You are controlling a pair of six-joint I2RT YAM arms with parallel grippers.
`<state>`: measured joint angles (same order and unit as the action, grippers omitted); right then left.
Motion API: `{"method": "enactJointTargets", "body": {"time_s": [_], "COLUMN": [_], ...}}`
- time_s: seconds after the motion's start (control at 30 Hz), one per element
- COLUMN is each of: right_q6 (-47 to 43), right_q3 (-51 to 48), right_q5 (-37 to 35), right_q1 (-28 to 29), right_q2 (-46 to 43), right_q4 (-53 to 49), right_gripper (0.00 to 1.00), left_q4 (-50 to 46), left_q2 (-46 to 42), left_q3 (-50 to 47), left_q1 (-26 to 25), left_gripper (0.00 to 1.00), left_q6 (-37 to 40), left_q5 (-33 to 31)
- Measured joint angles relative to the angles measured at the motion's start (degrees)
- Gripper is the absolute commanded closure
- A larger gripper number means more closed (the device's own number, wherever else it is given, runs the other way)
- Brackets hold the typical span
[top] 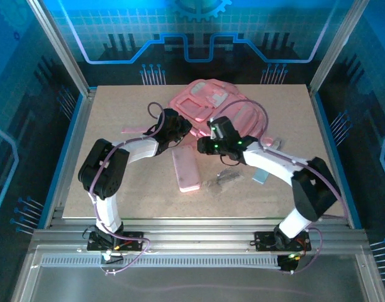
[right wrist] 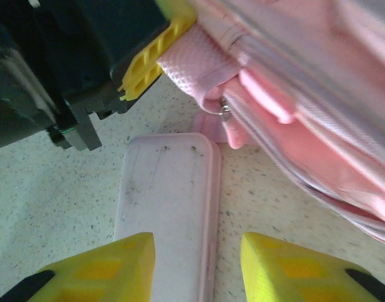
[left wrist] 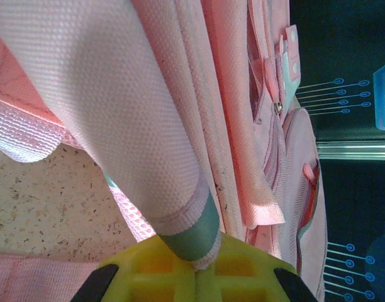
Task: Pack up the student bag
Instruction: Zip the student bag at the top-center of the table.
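Nearest to me, on the side of the student bag (top: 211,100) that faces the arm bases, a flat pink pencil case (right wrist: 167,195) lies on the speckled table (top: 117,189), its far end just short of the bag's near edge. I have the right gripper (right wrist: 199,264) at the bag's near edge, beside the case's far end, with its yellow fingers apart and nothing between them. The left gripper is close by, so I read this as reaching for the bag's edge rather than a pick of the case. A small clear item (top: 224,177) and a blue-grey flat piece (top: 262,173) lie a little further from the bag on the same near side, and I take them for later loads. Closer to the bag, the left gripper (left wrist: 195,267) is clamped tight on a fold of its pink fabric with a green-trimmed edge, at the bag's near-left corner. My judgement is that this hold is there to steady the bag while the right gripper comes to its zipped edge. The bag itself lies slumped on its side toward the far middle of the table, with its zip pockets and pale patches facing up.
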<state>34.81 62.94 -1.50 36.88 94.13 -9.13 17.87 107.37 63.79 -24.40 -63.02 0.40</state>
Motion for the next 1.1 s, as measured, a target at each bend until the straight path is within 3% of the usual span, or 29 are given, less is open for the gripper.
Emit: {"method": "enactJointTargets", "body": {"time_s": [0.2,0.6,0.77,0.93,1.1], "right_q6": [1.7,2.7,2.4,0.6,-0.8], "right_q3": [1.2,7.5,12.2,14.1,9.6], "right_q5": [-2.6,-14.3,-17.1,-17.0,-10.7], "right_q1": [1.7,1.7,1.7,1.8,1.0], "right_q2": [8.4,16.9,20.8,21.9,19.7], "right_q4": [4.1,8.0,6.3,5.8,9.4], "right_gripper": [0.67,0.64,1.00,1.00,1.00], "left_q4": [-0.1,-1.3,-0.9,-0.2,-0.4], "left_q2": [-0.9,-3.4,-4.0,-4.6,-4.8], "left_q3": [-0.2,-1.3,-2.1,-3.3,-4.1], "left_q1": [-0.2,-1.0,-1.0,-1.0,-0.7], "left_gripper": [1.00,1.00,1.00,1.00,1.00], "left_q6": [-0.8,-1.6,-2.1,-2.7,-2.7], "left_q5": [-0.2,-0.8,-2.0,-2.8,-2.8]}}
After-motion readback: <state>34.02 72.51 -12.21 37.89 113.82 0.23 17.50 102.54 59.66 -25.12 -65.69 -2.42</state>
